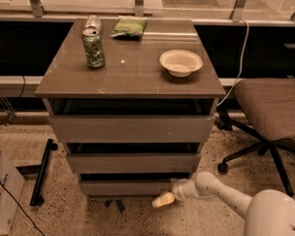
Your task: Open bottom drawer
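Observation:
The bottom drawer [128, 188] is the lowest, shortest grey-taupe front of the cabinet, with a dark gap above it. It stands slightly out from the cabinet, as do the two drawers above it. My gripper [163, 199] is low near the floor, just in front of and below the drawer's right part, on a white arm that reaches in from the lower right. Its pale tip points down and left, close to the drawer's lower edge.
On the cabinet top [134, 66] stand a green can [93, 48], a white bowl [181, 62] and a green bag [129, 27]. An office chair [271, 112] stands to the right. A black bar [42, 172] and a box [1, 195] lie on the floor to the left.

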`<state>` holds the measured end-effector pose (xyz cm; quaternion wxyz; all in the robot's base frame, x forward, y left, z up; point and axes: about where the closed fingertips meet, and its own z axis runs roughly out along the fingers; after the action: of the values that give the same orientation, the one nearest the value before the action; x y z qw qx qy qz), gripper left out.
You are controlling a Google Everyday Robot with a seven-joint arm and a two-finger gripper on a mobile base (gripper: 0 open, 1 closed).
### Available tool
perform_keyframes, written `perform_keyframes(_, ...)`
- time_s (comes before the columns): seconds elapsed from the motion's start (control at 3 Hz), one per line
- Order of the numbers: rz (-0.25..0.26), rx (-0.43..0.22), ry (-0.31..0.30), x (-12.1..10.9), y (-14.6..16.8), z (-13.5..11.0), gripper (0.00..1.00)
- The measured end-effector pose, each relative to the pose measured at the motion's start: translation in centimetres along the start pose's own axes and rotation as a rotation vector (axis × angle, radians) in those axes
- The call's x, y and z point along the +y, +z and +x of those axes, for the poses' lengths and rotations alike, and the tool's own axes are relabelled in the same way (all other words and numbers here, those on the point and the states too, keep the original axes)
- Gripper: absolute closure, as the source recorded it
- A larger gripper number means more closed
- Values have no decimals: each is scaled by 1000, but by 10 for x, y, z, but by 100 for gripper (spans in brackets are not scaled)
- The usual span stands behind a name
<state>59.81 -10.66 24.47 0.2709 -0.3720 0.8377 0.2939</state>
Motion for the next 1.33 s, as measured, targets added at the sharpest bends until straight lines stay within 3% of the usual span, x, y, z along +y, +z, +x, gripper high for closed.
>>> perform_keyframes(0.67, -6, -6, -1, -18, 21, -1, 0)
perform_keyframes(1.0, -12, -2, 5, -22, 27, 0, 14)
perform_keyframes(1.33, -23, 8, 15, -24, 31, 4, 43)
